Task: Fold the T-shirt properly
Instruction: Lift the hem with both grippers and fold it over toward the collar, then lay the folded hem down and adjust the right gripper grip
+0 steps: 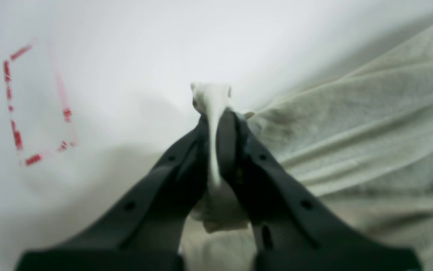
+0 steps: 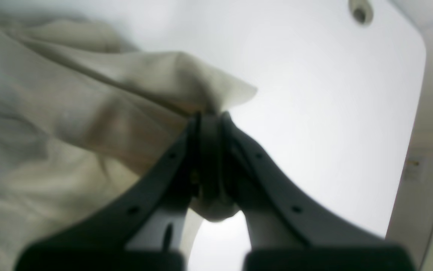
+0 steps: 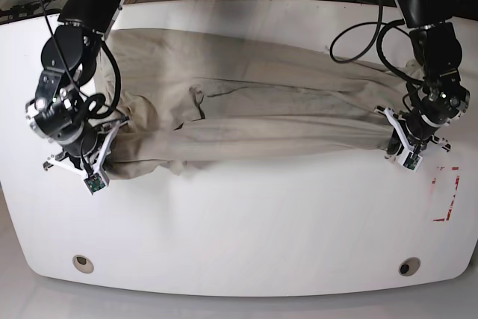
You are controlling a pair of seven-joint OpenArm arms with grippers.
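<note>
Your T-shirt (image 3: 254,110) lies stretched lengthwise across the far half of the white bench (image 3: 246,237), pulled into long horizontal creases between the two arms. Its beige fabric is spread flatter along the far edge and gathered into a rumpled band along the near edge, where both ends are pinched up. A small fold stands up near the middle-left of the cloth in the base view.

Your left gripper (image 1: 216,113) has its fingers (image 1: 186,150) closed tight on a bunched corner of the T-shirt; in the left wrist view a pale tuft of cloth pokes out past the tips and the rest of the shirt fans away to the right. In the base view this arm sits at the right end of the garment.

Your right gripper (image 2: 208,116) likewise has its fingers (image 2: 254,158) clamped shut on a fold of fabric, with a pointed flap sticking out just beyond the tips and the shirt trailing off to the left. In the base view it holds the left end.

Near the left gripper, a red dashed rectangle (image 3: 447,196) is marked on the bench, just beside the shirt's end but not covered by it. Two round holes (image 3: 83,263) sit along the bench's near edge.
</note>
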